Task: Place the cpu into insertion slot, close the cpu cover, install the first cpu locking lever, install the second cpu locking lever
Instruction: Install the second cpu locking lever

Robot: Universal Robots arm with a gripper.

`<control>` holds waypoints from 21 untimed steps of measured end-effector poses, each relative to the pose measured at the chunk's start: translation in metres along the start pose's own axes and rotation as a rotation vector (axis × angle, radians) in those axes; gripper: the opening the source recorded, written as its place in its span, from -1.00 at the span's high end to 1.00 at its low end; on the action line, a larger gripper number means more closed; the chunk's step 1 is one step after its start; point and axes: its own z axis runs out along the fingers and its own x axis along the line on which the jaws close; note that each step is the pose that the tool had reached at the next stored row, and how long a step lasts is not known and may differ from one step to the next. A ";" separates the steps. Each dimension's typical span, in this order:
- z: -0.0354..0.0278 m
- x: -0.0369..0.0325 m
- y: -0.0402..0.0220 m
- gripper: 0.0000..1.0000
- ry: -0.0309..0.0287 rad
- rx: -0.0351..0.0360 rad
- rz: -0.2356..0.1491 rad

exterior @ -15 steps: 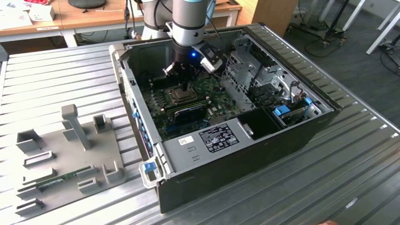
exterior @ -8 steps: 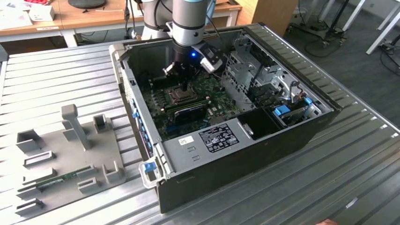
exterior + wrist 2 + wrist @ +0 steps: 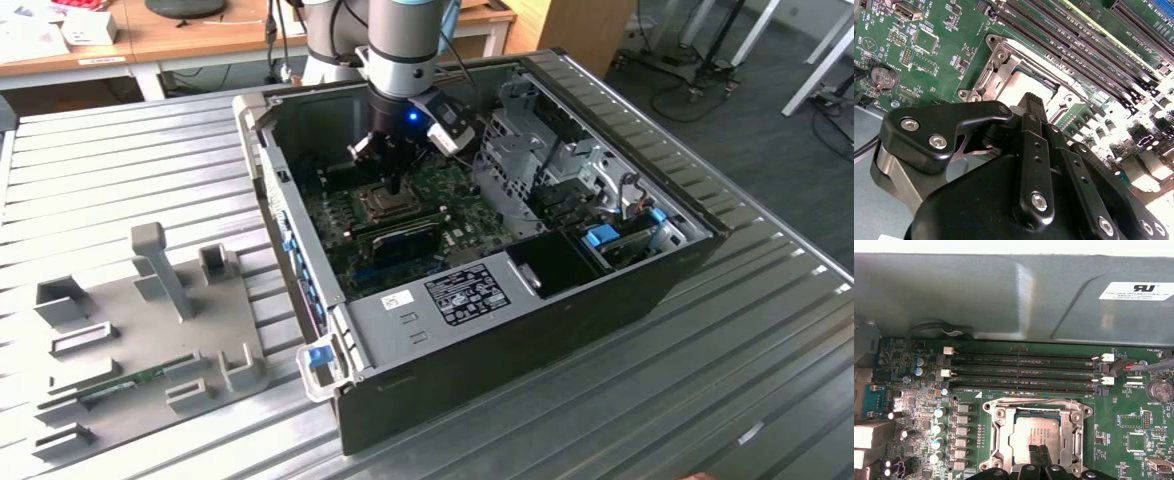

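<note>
Ribbed sheet-metal bench top (image 3: 747, 340) carries an open black computer case (image 3: 561, 300) lying on its side; wooden desks stand behind it. Nearest the exterior camera, on the exterior view's left of the case, a grey fixture plate with upright blocks (image 3: 147, 320) rests on the bench, well apart from the work.

Inside the case, the green motherboard (image 3: 400, 220) lies with case walls on all sides; a silver drive cage (image 3: 534, 160) stands on the exterior view's right of the socket, so free room is mainly straight above.

The square silver-rimmed insertion slot (image 3: 1035, 437) sits just beside the long black memory slots (image 3: 1026, 372). The flat grey metal-topped cpu (image 3: 1031, 432) lies in the slot. The thin silvery windowed cpu cover (image 3: 1066, 412) lies flat around it, framing the chip top.

The grey arm (image 3: 407, 40) comes down vertically into the case, wrist directly over the socket. The black two-finger gripper (image 3: 1039, 456) has its fingers drawn together with almost no gap, tips at or just above the cpu edge; contact cannot be told. It holds nothing visible. In the second wrist view the black fingers (image 3: 1034, 107) hide part of the socket.
</note>
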 end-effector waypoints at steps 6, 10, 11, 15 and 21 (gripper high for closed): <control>-0.0031 -0.0001 0.0002 0.80 0.0001 0.0001 0.000; -0.0071 -0.0002 0.0005 0.80 0.0000 0.0000 0.000; -0.0080 -0.0002 0.0006 0.80 0.0000 0.0000 0.000; -0.0123 -0.0003 0.0008 0.80 0.0000 0.0000 0.000; -0.0172 -0.0004 -0.0002 0.80 0.0000 -0.0001 0.000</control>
